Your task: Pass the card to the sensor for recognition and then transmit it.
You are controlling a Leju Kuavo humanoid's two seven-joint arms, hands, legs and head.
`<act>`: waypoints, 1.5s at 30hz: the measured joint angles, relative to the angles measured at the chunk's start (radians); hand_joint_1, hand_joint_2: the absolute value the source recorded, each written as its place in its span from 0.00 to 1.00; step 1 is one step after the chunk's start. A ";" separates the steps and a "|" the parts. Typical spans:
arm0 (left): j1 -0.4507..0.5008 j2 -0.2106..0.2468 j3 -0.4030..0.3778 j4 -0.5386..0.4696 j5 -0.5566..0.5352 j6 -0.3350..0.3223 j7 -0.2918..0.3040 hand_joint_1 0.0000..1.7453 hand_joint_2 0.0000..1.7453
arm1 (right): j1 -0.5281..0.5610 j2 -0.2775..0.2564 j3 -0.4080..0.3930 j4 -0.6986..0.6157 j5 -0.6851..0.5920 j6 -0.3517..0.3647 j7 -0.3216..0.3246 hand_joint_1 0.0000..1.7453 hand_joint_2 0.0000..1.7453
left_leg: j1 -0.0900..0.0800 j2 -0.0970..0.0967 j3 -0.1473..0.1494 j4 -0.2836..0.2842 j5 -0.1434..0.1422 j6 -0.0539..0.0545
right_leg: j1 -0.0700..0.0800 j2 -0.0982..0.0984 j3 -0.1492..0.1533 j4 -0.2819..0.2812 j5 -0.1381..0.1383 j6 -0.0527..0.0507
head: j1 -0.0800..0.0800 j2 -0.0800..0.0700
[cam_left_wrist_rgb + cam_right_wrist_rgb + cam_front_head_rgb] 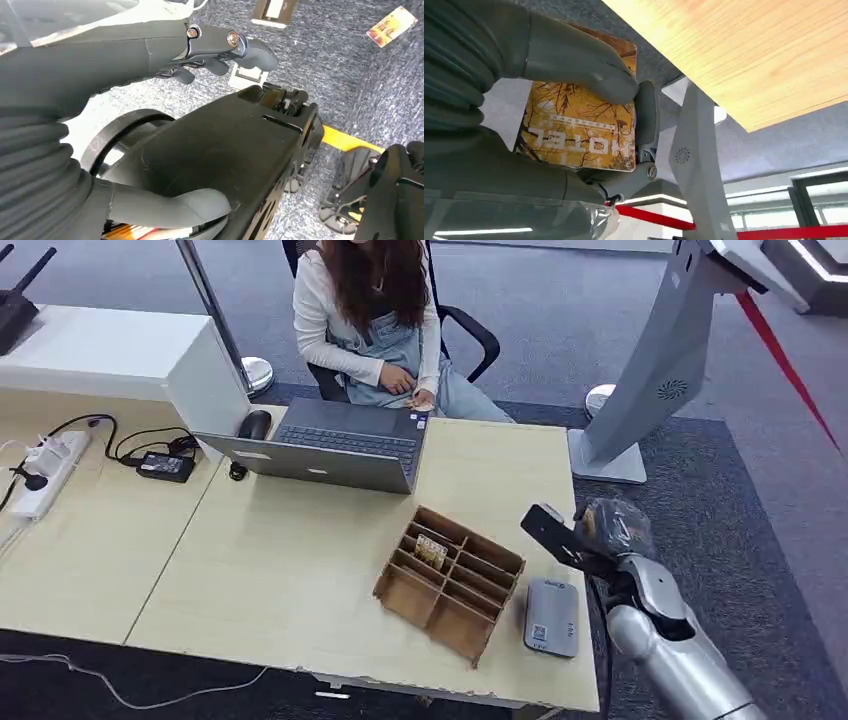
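Observation:
My right hand [600,535] hangs just past the table's right edge, level with the wooden card box [450,580]. It pinches a yellow hotel card [574,130] between thumb and fingers, as the right wrist view shows. The grey card sensor [551,617] lies flat on the table near the front right corner, to the left of and nearer than that hand. One compartment of the box holds more cards [431,550]. My left hand [225,47] hangs low over the carpet with its fingers apart and nothing in it.
A person sits behind the table at a laptop [335,445]. A grey kiosk stand [650,370] rises on the carpet to the right of the table, with a red barrier belt [785,360] beyond. A power strip [45,470] lies at the left. A loose card [391,26] lies on the floor.

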 joint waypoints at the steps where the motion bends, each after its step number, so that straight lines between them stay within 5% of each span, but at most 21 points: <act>1: 0.000 0.000 0.000 0.000 -0.002 -0.001 0.000 0.00 1.00 | -0.007 -0.003 0.006 -0.003 0.000 0.004 0.009 1.00 1.00 | 0.000 0.000 0.000 0.000 0.000 0.000 | 0.000 0.000 0.000 0.000 0.000 0.000 | 0.000 0.000; 9: 0.000 0.000 -0.001 0.000 -0.002 -0.001 0.001 0.00 1.00 | -0.026 -0.018 0.034 -0.011 0.013 0.022 0.040 1.00 1.00 | 0.000 0.000 0.000 0.000 0.000 0.000 | 0.000 0.000 0.000 0.000 0.000 0.000 | 0.000 0.000; 15: 0.000 0.000 0.001 0.000 0.006 -0.007 0.005 0.00 1.00 | -0.033 -0.026 0.055 -0.011 0.009 0.129 0.083 1.00 1.00 | 0.000 0.000 0.000 0.000 0.000 0.000 | 0.000 0.000 0.000 0.000 0.000 0.000 | 0.000 0.000; 45: -0.002 -0.001 0.018 0.000 0.052 -0.015 0.023 0.00 1.00 | -0.034 -0.051 0.132 0.001 -0.039 0.271 0.101 1.00 1.00 | 0.000 0.000 0.000 0.000 0.000 0.000 | 0.000 0.000 0.000 0.000 0.000 0.000 | 0.000 0.000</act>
